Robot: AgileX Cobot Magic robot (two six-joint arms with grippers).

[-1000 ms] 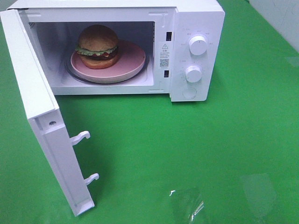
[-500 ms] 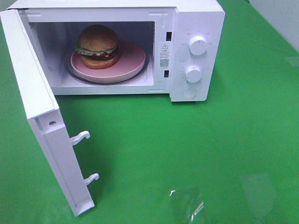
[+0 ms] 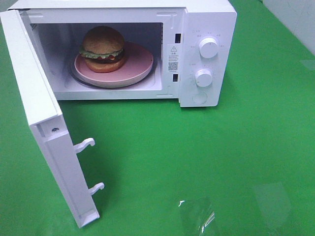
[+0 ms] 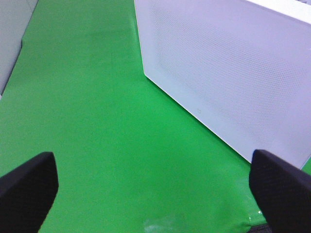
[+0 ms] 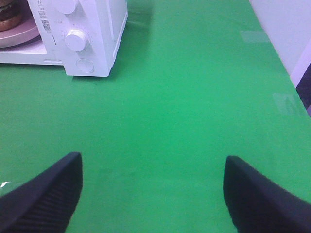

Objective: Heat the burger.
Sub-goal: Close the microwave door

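**Left gripper** [image 4: 154,194]: fingers are standing wide apart and gripping nothing. It is hovering over the green table cover [image 4: 87,121] and facing the perforated outer face of the microwave door [image 4: 228,73].

**Right gripper** [image 5: 153,194]: also gaping wide and carrying nothing. It is hanging above bare cover, well apart from the control panel.

**Door:** standing wide open on the left side, with its two latch hooks [image 3: 84,144] pointing into open air.

**Microwave** [image 3: 209,19]: white, with its cavity lying exposed. The upper knob [image 3: 208,47] and lower knob [image 3: 204,77] are sitting on the right-hand panel.

**The burger** [image 3: 102,48]: sitting on the pink plate [image 3: 140,61] inside the cavity, toward the plate's left part.

**Step in hand (judged):** loading is looking complete, so closing the door is coming next, then setting a knob.

**Handling note:** the left gripper should be pressing on the door's outer face near its free edge, far from the hinge. It should be following the arc until both hooks are seating in their slots. The right gripper should be waiting clear of the opening.
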